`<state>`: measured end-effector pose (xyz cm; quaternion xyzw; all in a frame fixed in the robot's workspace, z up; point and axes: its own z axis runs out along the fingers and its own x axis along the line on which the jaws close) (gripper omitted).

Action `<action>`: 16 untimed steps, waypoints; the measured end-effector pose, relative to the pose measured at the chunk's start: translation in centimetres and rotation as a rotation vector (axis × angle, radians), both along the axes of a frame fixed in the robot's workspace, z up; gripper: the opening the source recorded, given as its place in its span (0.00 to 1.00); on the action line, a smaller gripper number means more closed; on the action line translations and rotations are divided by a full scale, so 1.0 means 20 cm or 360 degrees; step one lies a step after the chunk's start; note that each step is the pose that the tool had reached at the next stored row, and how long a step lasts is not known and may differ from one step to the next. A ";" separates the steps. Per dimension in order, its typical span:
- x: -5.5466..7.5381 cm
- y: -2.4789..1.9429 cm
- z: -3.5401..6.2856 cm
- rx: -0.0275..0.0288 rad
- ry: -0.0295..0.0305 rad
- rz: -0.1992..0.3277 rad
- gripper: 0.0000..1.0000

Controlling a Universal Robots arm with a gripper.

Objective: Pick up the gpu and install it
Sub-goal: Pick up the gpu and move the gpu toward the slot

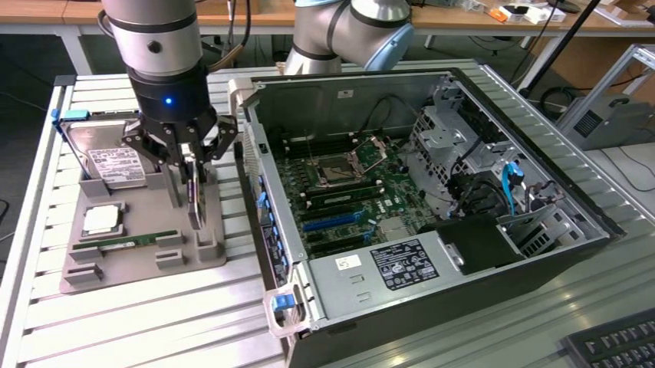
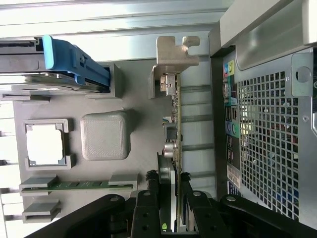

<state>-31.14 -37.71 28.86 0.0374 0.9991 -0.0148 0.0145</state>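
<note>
The gpu (image 1: pixel 195 201) stands on edge above the grey holder tray (image 1: pixel 133 270), just to the exterior view's left of the open computer case (image 1: pixel 307 96). My gripper (image 1: pixel 192 184) comes straight down on it and is shut on its upper edge. In the wrist view the gripper (image 2: pixel 168 181) clamps the thin green card (image 2: pixel 177 114) from both sides, and the card's silver end bracket (image 2: pixel 173 54) is at the far end. I cannot tell whether the card's lower edge is clear of the tray's slot posts (image 1: pixel 208 247). Blue expansion slots (image 1: pixel 333 222) lie on the motherboard inside the case.
On the tray sit a hard drive with blue handles (image 1: pixel 113 162) (image 2: pixel 74 62), a CPU (image 1: pixel 103 220) (image 2: pixel 44 144) and a RAM stick (image 1: pixel 128 244) (image 2: pixel 74 186). The case's rear grille (image 2: pixel 267 139) is close beside the card. A keyboard (image 1: pixel 614 345) lies at the exterior view's lower right.
</note>
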 end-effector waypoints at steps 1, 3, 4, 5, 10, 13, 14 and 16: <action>0.00 0.000 0.001 0.00000 0.00000 0.0000 0.27; 0.00 0.000 0.006 0.00000 0.00001 0.0000 0.27; 0.00 0.000 0.007 0.00000 0.00000 0.0000 0.27; 0.00 0.000 0.007 0.00000 0.00001 0.0000 0.27; 0.00 0.000 0.013 0.00000 0.00001 0.0000 0.27; 0.00 0.000 0.017 0.00001 0.00000 0.0000 0.27; 0.00 0.000 0.018 0.00001 0.00000 0.0000 0.27; 0.00 0.000 0.021 0.00000 0.00000 0.0000 0.27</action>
